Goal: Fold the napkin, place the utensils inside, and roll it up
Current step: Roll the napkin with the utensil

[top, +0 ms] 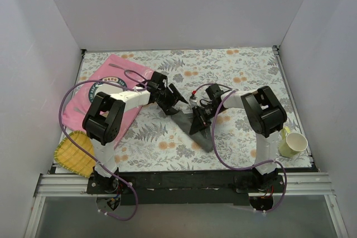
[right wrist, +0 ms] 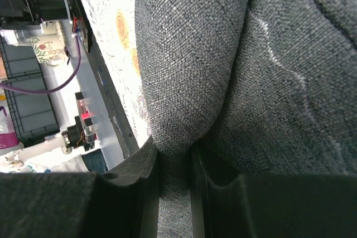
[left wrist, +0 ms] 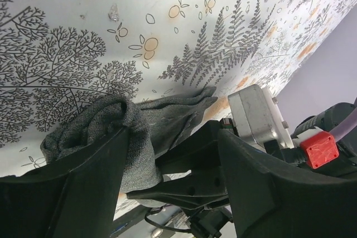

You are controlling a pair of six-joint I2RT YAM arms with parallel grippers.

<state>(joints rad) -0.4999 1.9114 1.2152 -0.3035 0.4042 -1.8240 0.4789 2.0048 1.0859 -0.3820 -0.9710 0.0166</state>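
the napkin (top: 203, 137) lies mid tabletop (top: 240, 71), long axis 11 to 5 o'clock. right pincer (right wrist: 175, 163), narrow, pinches a fold of it; left pincer (left wrist: 173, 137) stands wide at its 11 o'clock end, gripping nothing.

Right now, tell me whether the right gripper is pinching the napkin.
Yes: in the right wrist view the right gripper clamps a fold of the napkin between its fingers.

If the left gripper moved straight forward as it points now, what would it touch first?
Probably the bunched napkin, just ahead of the open left gripper; the right gripper sits close behind it, though depth is unclear.
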